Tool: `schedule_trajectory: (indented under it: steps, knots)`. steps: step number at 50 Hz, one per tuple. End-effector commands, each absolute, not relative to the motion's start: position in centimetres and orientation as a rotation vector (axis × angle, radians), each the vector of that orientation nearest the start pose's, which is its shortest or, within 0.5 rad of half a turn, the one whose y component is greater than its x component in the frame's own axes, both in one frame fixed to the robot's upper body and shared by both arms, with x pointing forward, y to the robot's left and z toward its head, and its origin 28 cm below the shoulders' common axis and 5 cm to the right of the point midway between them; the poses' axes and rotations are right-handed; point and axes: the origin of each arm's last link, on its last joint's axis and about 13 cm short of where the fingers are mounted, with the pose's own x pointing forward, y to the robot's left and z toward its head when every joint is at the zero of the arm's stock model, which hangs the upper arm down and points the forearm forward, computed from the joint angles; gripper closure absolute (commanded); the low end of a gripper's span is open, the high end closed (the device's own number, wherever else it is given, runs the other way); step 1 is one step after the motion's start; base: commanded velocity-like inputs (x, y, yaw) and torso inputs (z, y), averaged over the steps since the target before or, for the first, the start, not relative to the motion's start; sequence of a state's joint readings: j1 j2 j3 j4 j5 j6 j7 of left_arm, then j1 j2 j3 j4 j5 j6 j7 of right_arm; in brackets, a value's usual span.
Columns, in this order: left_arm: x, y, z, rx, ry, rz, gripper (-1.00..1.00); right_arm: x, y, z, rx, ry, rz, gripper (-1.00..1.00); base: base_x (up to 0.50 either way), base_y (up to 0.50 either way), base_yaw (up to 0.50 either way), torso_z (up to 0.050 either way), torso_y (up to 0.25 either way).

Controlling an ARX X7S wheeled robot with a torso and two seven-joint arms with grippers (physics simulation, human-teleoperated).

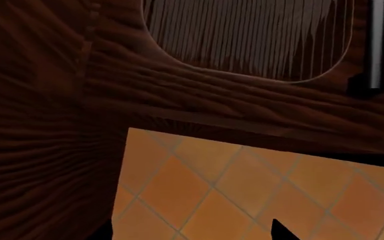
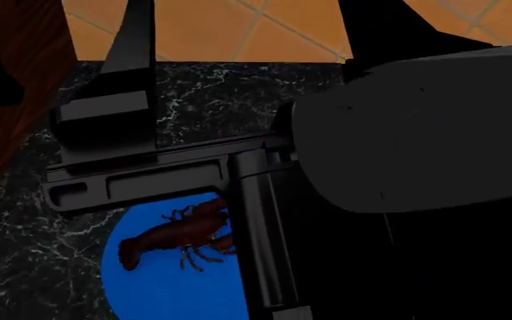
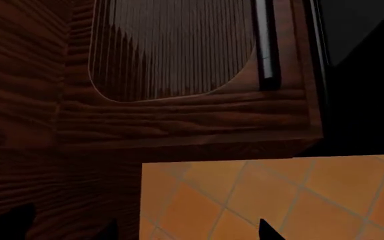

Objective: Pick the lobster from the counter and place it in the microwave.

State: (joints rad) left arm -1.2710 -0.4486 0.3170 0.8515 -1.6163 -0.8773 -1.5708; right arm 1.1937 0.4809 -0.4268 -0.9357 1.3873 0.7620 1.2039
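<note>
The lobster (image 2: pixel 178 235) lies on a round blue plate (image 2: pixel 163 287), claws toward the robot's dark arm housing (image 2: pixel 416 147), tail toward the plate's left rim. The plate rests on the counter (image 2: pixel 25 247), partly hidden beneath the arm. An orange tiled wall (image 2: pixel 238 27) rises behind. Both wrist views face a wooden cabinet (image 1: pixel 58 125) with a ribbed glass door panel (image 1: pixel 252 35) above the tiles. Only dark finger tips, possibly, show at their edges, so neither gripper's jaw opening can be told.
</note>
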Motion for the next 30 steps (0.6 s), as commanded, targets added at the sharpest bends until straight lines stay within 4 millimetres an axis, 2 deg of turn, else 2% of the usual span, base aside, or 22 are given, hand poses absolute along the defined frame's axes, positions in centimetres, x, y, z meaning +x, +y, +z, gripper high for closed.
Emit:
schedule_trajectory:
  steps: [1,11,14,19,23,27,30]
  knots:
    - [16.7,16.4,33.3,-0.193,-0.466,0.004,-1.00,16.5,-5.0,31.2,0.101,-0.589,0.288,-1.00,0.24,0.00,0.00,0.000,0.000]
    - [16.7,16.5,33.3,-0.192,-0.467,0.013,-1.00,16.5,-5.7,31.8,0.079,-0.597,0.271,-1.00,0.24,0.00,0.00,0.000,0.000]
    - [16.7,16.6,33.3,-0.194,-0.468,0.016,-1.00,16.8,-5.8,32.2,0.003,-0.559,0.310,-1.00,0.12,0.00,0.00,0.000,0.000]
    - [16.8,16.6,33.3,-0.194,-0.470,0.024,-1.00,17.6,-6.5,33.2,0.011,-0.557,0.271,-1.00,0.05,0.00,0.00,0.000,0.000]
    - [16.9,16.6,33.2,-0.192,-0.465,0.025,-1.00,18.2,-6.6,33.2,-0.037,-0.539,0.280,-1.00,0.02,0.00,0.00,0.000,0.000]
    - [17.0,16.7,33.1,-0.188,-0.459,0.029,-1.00,19.9,-7.0,34.1,-0.121,-0.478,0.277,-1.00,0.00,0.00,0.00,0.000,0.000]
    - [17.1,16.8,33.2,-0.189,-0.462,0.034,-1.00,21.7,-7.3,34.5,-0.254,-0.352,0.285,-1.00,0.00,0.00,0.00,0.000,0.000]
